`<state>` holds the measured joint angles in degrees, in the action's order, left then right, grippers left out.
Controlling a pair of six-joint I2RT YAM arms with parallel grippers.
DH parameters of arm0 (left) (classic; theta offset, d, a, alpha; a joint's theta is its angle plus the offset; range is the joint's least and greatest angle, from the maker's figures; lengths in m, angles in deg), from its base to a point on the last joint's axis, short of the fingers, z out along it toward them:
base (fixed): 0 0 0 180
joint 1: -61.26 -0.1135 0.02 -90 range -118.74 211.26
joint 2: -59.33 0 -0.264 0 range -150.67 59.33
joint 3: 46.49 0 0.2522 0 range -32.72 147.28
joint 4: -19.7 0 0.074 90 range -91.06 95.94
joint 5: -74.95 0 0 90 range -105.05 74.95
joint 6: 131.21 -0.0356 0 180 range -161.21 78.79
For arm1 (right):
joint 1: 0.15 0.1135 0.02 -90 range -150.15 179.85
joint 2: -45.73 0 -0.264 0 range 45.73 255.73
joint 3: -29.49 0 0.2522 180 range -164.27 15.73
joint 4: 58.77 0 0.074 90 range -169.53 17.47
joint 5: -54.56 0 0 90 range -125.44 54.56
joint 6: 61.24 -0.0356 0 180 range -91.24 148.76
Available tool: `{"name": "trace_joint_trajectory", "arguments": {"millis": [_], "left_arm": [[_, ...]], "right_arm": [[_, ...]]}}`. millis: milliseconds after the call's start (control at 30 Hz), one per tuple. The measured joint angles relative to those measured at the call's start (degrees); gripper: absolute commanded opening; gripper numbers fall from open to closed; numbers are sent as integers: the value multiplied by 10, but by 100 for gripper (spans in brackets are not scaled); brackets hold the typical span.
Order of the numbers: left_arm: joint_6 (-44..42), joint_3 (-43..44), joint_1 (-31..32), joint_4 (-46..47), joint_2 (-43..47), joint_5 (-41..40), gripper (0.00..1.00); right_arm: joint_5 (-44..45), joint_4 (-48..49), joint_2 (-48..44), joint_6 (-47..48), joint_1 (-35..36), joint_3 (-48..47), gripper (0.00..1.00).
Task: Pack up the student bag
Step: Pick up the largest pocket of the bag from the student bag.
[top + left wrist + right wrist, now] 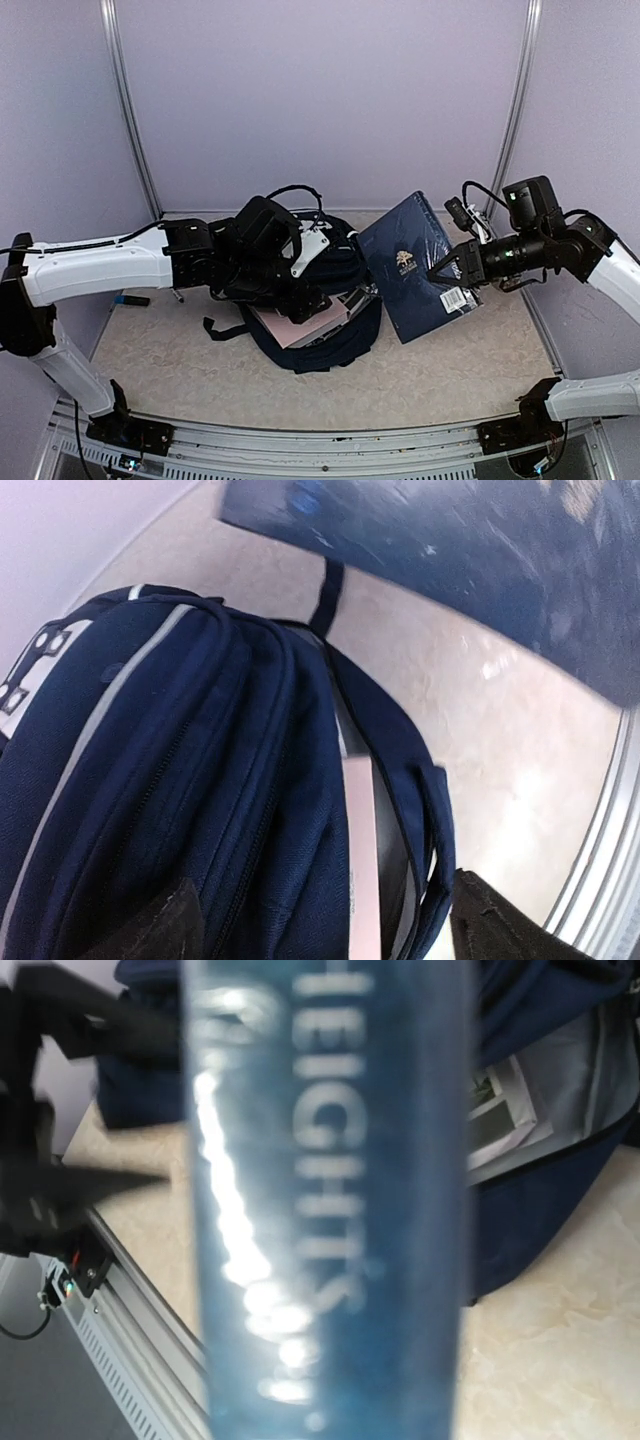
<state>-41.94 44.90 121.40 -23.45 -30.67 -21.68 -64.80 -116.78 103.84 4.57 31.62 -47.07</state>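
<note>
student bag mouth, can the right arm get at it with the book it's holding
Probably yes: the right gripper holds the navy book just beside the student bag, whose open mouth faces it. The left gripper and a pink book crowd the opening.

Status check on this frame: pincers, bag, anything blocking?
Left pincer straddling open edge of student bag, grip unclear. Right pincer shut on navy book, held tilted beside the bag. Pink book inside; left arm crowds the opening.

Right gripper clamps the navy book, tilted, at three o'clock of the student bag; left gripper sits over its opening.
</note>
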Motion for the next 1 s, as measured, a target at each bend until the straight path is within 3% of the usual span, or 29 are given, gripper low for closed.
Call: {"name": "trace_joint_trajectory", "arguments": {"millis": [133, 300, 433, 467, 567, 700, 800, 1000], "left_arm": [[-33, -16, 22, -41, 1, -23, 89], [-37, -8, 15, -62, -1, -145, 85], [-43, -5, 10, -60, 2, -196, 83], [-46, -5, 10, -60, 2, -205, 79], [-48, -6, 12, -62, 2, -242, 45], [-45, -5, 13, -62, 3, -280, 28], [-43, -7, 12, -50, 13, -273, 0], [-42, -19, -17, -16, 59, -246, 0]], "right_arm": [[-5, 9, -9, -1, 0, 18, 0], [-17, 13, -17, -6, 0, 42, 0], [-20, 13, -24, -10, 0, 57, 0], [-20, 14, -26, -12, 0, 61, 0], [-24, 16, -32, -15, 0, 64, 0], [-39, 22, -32, -18, 0, 66, 0], [-64, 38, -32, -34, 3, 81, 0], [-131, 127, -33, -96, 71, 162, 0]]}}
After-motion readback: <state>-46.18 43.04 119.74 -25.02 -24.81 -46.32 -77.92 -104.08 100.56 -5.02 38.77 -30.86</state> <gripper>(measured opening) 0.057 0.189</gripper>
